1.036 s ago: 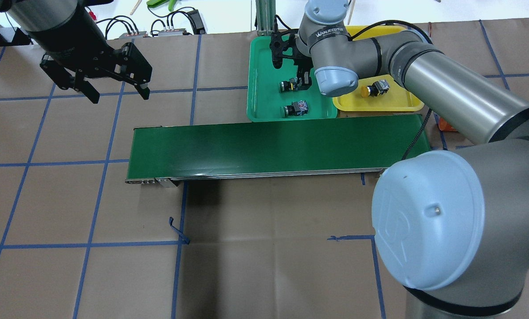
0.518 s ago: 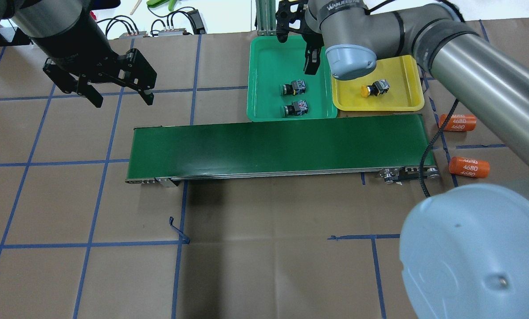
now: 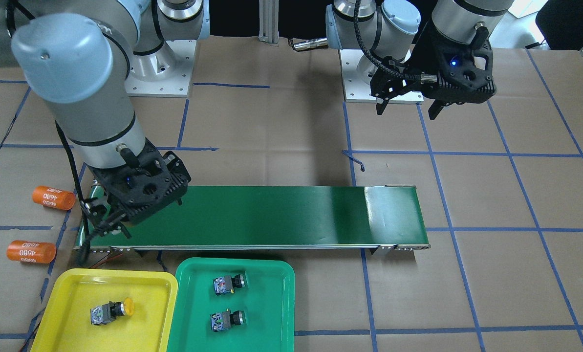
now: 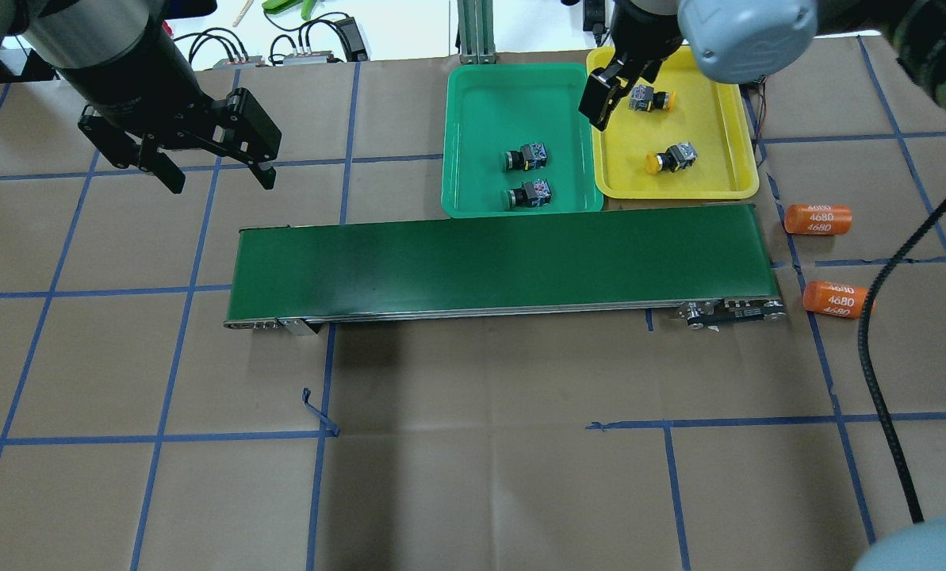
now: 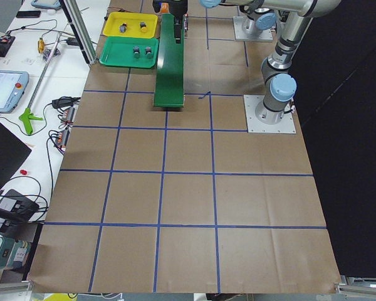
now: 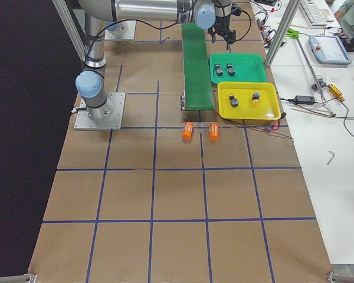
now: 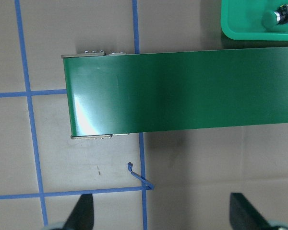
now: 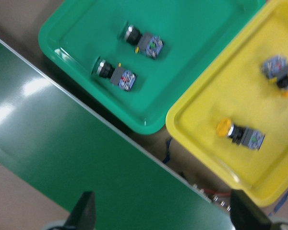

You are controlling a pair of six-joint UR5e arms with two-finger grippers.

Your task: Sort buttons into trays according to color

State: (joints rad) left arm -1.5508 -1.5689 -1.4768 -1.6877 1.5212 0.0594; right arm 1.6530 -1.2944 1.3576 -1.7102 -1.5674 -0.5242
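Note:
Two green-capped buttons (image 4: pixel 526 157) (image 4: pixel 530 193) lie in the green tray (image 4: pixel 480 103). Two yellow-capped buttons (image 4: pixel 671 159) (image 4: pixel 649 99) lie in the yellow tray (image 4: pixel 718 119). All four also show in the right wrist view: the green ones (image 8: pixel 141 40) (image 8: pixel 114 73) and the yellow ones (image 8: pixel 240 134) (image 8: pixel 278 72). My right gripper (image 4: pixel 617 89) hangs high over the near edge of the trays, open and empty. My left gripper (image 4: pixel 219 176) is open and empty, off the conveyor's left end.
The long dark green conveyor belt (image 4: pixel 496 258) lies in front of the trays. Two orange "4680" cylinders (image 4: pixel 817 219) (image 4: pixel 837 299) lie at its right end. Cables and an aluminium post (image 4: pixel 473 32) stand behind the green tray.
My right arm has lifted from the green tray and swung right, over the yellow tray's edge, uncovering the second yellow button and the orange cylinders. The left arm has barely moved.

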